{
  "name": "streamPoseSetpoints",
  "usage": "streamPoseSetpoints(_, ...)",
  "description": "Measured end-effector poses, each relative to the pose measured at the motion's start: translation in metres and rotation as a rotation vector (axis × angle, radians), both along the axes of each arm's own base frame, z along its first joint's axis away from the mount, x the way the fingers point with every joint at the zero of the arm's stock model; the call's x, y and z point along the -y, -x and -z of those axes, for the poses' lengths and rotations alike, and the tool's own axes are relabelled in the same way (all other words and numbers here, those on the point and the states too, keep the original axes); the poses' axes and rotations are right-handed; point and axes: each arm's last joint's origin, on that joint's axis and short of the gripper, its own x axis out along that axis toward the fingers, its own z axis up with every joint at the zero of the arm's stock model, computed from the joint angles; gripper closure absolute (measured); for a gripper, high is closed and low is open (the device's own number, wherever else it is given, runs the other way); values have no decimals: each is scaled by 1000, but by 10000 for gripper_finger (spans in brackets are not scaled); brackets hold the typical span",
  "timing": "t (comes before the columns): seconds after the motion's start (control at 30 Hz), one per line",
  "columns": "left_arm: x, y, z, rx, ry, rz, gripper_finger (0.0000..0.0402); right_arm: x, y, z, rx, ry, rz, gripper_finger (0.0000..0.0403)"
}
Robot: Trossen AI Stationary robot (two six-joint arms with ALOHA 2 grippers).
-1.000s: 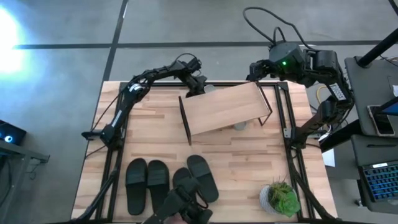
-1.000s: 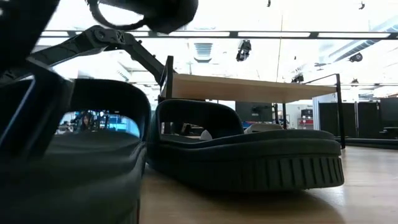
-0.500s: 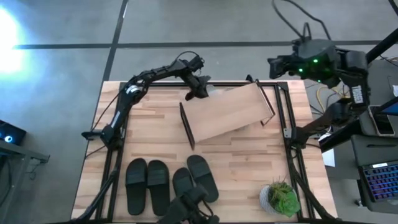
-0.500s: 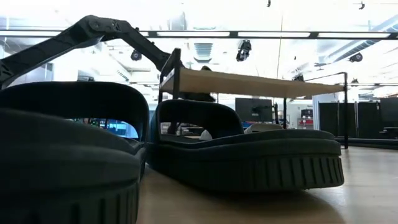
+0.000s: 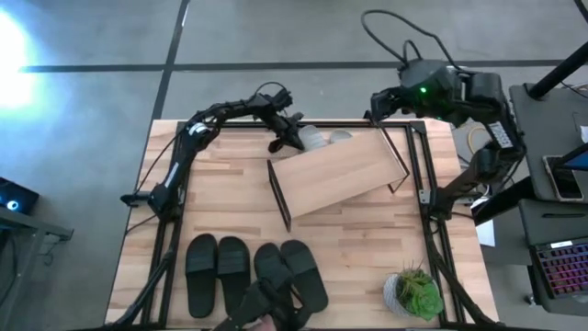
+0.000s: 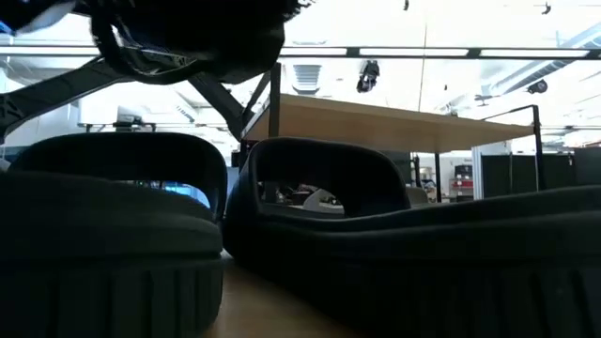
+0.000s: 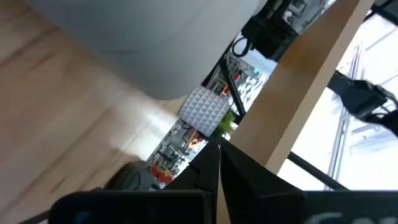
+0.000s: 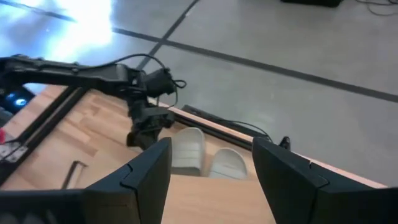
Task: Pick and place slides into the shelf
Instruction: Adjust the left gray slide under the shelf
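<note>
Grey concrete floor (image 5: 276, 32) is catching bright glare at upper left; a laptop (image 5: 559, 267) is sitting at lower right.

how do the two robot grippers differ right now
The left gripper is shut, low at the shelf's far corner beside the light grey slides. The right gripper is open, raised beyond the table's far edge, near nothing. Neither holds a slide.

Bright ceiling strips (image 6: 441, 52) are washing out the low view, leaving the near slides (image 6: 113, 244) as blurred dark silhouettes (backlit). Glare is blooming on the floor (image 5: 18, 46) at far left overhead; table shadows are staying soft.
</note>
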Motion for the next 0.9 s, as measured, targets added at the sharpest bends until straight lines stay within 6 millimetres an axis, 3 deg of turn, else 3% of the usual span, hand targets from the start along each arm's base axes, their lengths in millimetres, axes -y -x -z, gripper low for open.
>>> streamPoseSetpoints(0.23,-1,-9,11,-42,100,-23,402,4,1,0,-31,24,6,188)
streamPoseSetpoints(0.57,-6,-12,11,-190,210,-108,402,4,5,-2,-40,63,38,188)
streamPoseSetpoints(0.77,-24,-30,-6,-21,13,-211,402,4,5,-2,-43,67,35,188)
streamPoseSetpoints(0.9,-29,-38,-16,12,-6,-297,402,4,5,-2,-45,68,33,188)
